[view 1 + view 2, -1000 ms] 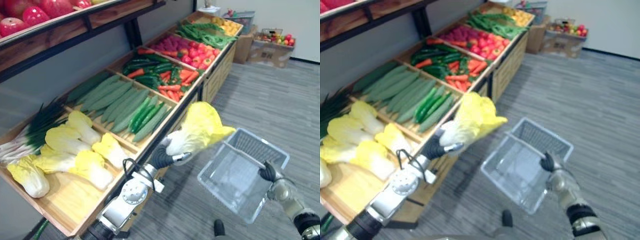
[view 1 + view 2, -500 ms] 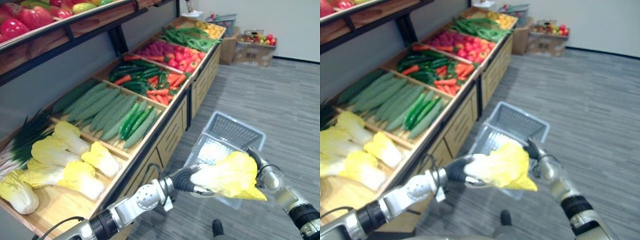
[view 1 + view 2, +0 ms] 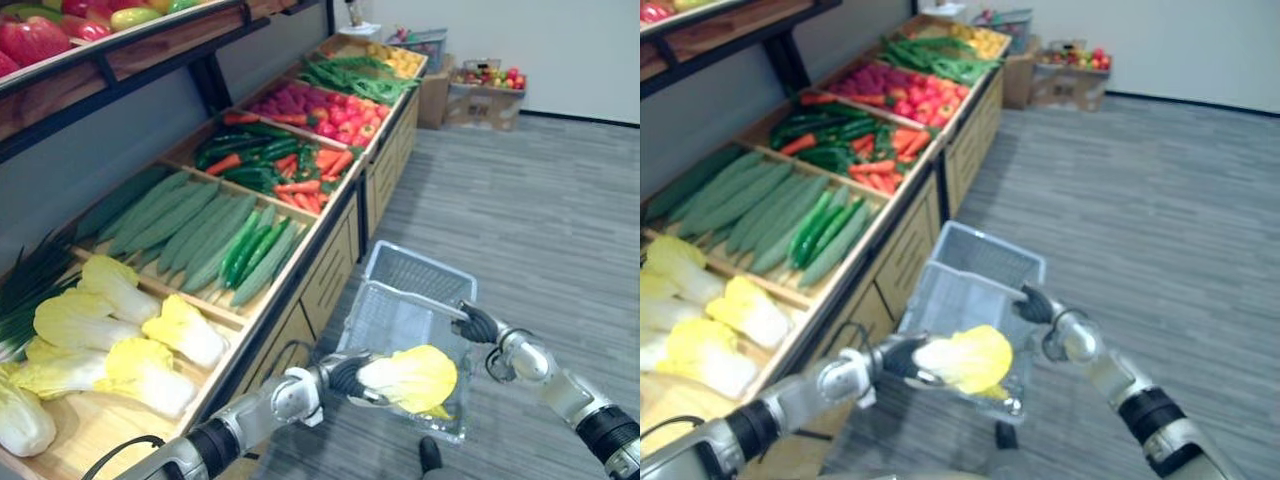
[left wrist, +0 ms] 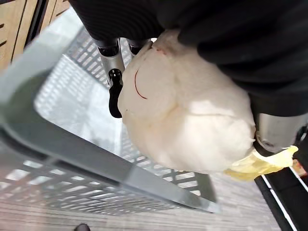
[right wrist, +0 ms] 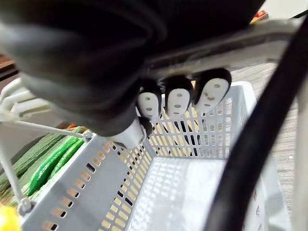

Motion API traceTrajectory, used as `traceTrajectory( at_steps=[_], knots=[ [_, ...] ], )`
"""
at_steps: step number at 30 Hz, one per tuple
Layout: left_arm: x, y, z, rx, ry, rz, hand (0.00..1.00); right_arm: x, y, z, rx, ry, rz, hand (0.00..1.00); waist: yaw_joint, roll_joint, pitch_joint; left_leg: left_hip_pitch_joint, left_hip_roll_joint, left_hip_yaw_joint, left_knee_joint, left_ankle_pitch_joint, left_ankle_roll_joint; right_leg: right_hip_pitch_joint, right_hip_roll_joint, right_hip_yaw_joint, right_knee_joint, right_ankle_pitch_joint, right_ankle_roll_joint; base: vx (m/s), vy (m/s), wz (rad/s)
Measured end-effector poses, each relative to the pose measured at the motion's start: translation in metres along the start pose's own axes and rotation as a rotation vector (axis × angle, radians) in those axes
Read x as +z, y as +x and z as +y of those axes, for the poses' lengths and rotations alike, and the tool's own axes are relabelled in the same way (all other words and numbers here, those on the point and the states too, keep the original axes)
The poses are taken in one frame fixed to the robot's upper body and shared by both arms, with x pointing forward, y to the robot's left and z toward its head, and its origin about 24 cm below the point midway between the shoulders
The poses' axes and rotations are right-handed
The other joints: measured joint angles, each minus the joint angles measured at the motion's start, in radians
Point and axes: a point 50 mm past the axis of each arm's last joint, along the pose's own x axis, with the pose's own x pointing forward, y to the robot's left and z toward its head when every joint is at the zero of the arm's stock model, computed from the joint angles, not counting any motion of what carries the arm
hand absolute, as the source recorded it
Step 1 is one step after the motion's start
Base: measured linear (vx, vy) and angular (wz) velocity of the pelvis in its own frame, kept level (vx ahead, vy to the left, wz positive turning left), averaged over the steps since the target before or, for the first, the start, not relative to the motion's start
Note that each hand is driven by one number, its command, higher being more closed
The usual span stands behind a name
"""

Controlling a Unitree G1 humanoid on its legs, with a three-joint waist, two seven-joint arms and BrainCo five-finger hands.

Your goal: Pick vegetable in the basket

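Eye views: left hand (image 3: 345,377) is gripping the cabbage (image 3: 410,378), hanging it over the basket's (image 3: 415,272) near edge. Right hand (image 3: 475,324) is carrying the basket by its handle.
Left wrist view: fingers (image 4: 114,91) are wrapping the cabbage's white base, which looks above the near rim, not down inside.
Right wrist view: fingertips (image 5: 178,102) are curling round the handle (image 5: 231,41).
Step, I'd say: placing. Next: lower past the rim, then release.

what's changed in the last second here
The left hand swung the cabbage from up beside the wooden stand down and across to the basket. It now hangs low over the basket's near end, still gripped. The right hand kept its hold on the basket's handle. The vegetables on the stand lay as they were; the camera itself shifted.
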Motion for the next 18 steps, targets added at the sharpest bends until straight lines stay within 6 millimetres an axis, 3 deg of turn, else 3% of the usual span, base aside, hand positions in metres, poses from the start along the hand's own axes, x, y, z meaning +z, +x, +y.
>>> traceTrajectory(
  at_steps=[6,7,12,18],
  knots=[
    [-0.012,0.005,0.000,0.010,0.078,0.062,1.00,0.006,-0.002,0.004,0.081,0.023,-0.038,1.00,-0.013,-0.008,0.000,0.004,0.003,0.029,0.000,-0.002,-0.003,-0.017,0.014,0.029,0.004,0.000,0.000,-0.03,-0.024,-0.15],
    [-0.013,0.006,0.001,0.012,0.088,0.071,0.00,0.008,-0.002,0.004,0.090,0.028,-0.046,1.00,-0.014,-0.008,0.001,0.006,0.004,0.031,0.000,-0.002,-0.003,-0.017,0.016,0.031,0.004,0.000,0.000,-0.03,-0.022,-0.11],
    [-0.023,0.013,0.012,0.058,0.180,0.130,0.00,0.015,-0.003,0.002,0.109,0.061,-0.091,1.00,-0.027,-0.012,0.003,0.010,0.005,0.030,0.000,-0.004,-0.005,-0.017,0.020,0.039,0.004,0.000,0.000,-0.04,-0.019,-0.04],
    [-0.028,0.018,0.011,0.063,0.197,0.164,0.00,0.017,-0.004,-0.002,0.112,0.064,-0.104,1.00,-0.038,-0.017,0.009,0.010,0.003,0.029,0.000,-0.004,-0.006,-0.017,0.020,0.042,0.000,0.001,0.000,-0.05,-0.015,-0.01]
  ],
)
